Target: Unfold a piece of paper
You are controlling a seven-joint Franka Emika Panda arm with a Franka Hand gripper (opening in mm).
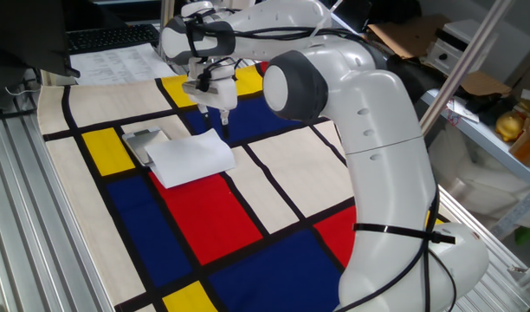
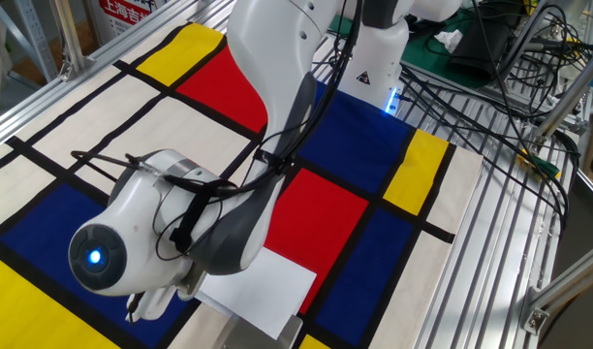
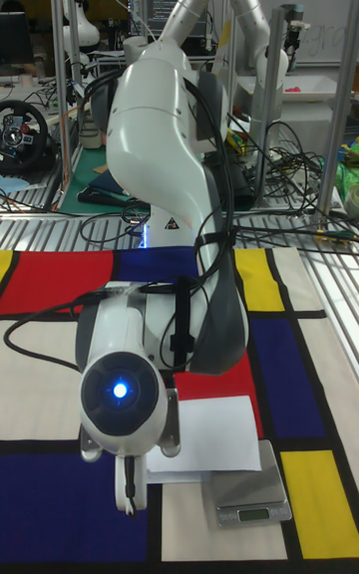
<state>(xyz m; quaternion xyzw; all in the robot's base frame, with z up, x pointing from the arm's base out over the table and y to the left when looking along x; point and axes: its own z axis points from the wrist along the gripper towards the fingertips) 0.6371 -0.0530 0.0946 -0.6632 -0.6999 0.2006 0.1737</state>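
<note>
We see the piece of paper (image 1: 189,157) lying folded on the table (image 1: 248,217), one end resting over a grey scale (image 3: 249,494). The gripper (image 1: 223,118) hangs above the sheet's far edge — clear of it. How far apart the jaws are — we cannot tell for sure.

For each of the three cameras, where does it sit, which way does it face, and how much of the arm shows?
One fixed view: beside the arm's base, high, facing the piece of paper; whole arm and gripper show.
The other fixed view: opposite, facing the base; wrist fills the foreground.
Tall fixed view: table's far end, facing the base; wrist and gripper nearest.
All share the paper on the grey plate.
</note>
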